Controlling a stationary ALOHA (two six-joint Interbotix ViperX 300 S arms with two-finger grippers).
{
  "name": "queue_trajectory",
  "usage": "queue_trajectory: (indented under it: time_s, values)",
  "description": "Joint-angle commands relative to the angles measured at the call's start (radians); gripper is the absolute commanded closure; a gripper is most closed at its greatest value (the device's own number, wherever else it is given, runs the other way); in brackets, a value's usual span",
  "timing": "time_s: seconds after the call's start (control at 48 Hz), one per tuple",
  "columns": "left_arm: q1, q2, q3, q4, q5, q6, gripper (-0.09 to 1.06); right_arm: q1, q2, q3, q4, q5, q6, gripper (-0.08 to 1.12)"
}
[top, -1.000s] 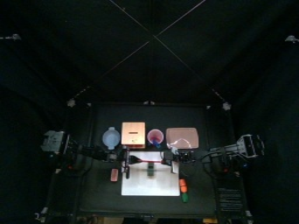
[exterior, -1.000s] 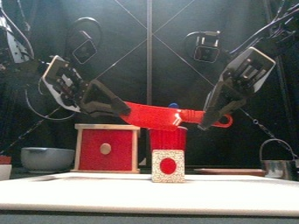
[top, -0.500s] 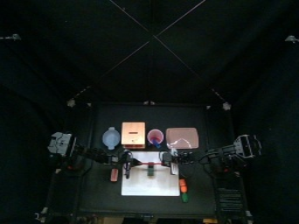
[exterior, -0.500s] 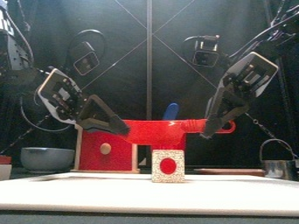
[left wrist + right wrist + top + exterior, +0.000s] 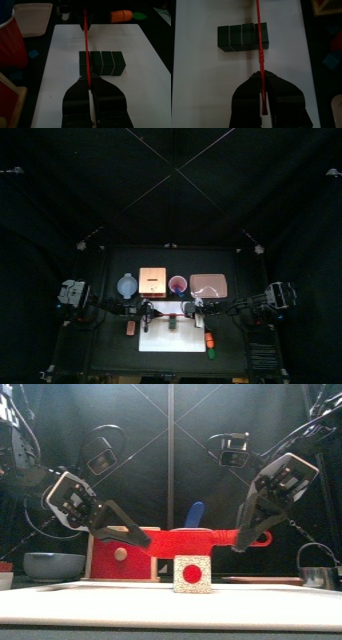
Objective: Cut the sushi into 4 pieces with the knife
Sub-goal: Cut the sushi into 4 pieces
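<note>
A red toy knife (image 5: 187,539) hangs level across the white cutting board (image 5: 80,588), held at both ends. My left gripper (image 5: 134,536) is shut on one end and my right gripper (image 5: 245,539) on the handle end. Directly under the blade stands the dark green sushi roll (image 5: 193,573), its red-dotted end facing front. In the left wrist view the knife (image 5: 85,45) runs as a thin line over the roll (image 5: 103,64) near one end block. The right wrist view shows the blade (image 5: 260,35) crossing the roll (image 5: 241,37) near that same end. Whether blade and roll touch is unclear.
Behind the board stand a blue-grey bowl (image 5: 127,285), a wooden box with red drawer front (image 5: 120,554), a red cup (image 5: 179,284) holding a blue knife (image 5: 195,514), and a pink tray (image 5: 209,285). Small toy foods lie beside the board, left (image 5: 131,328) and right (image 5: 211,340).
Both grippers have come down together with the knife. The blade has gone from tilted and higher up to level, just over the roll's top.
</note>
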Motion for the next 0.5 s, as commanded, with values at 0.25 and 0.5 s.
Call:
queue_trajectory:
  time_s: [0.25, 0.5]
  values:
    - [-0.017, 0.048, -0.058, -0.031, 0.061, 0.0, 0.89, 0.005, 0.048, -0.041, 0.018, -0.011, 0.0, 0.98]
    - [-0.017, 0.104, -0.072, -0.051, 0.106, 0.002, 0.89, 0.0, 0.124, -0.048, 0.018, -0.009, 0.002, 0.98]
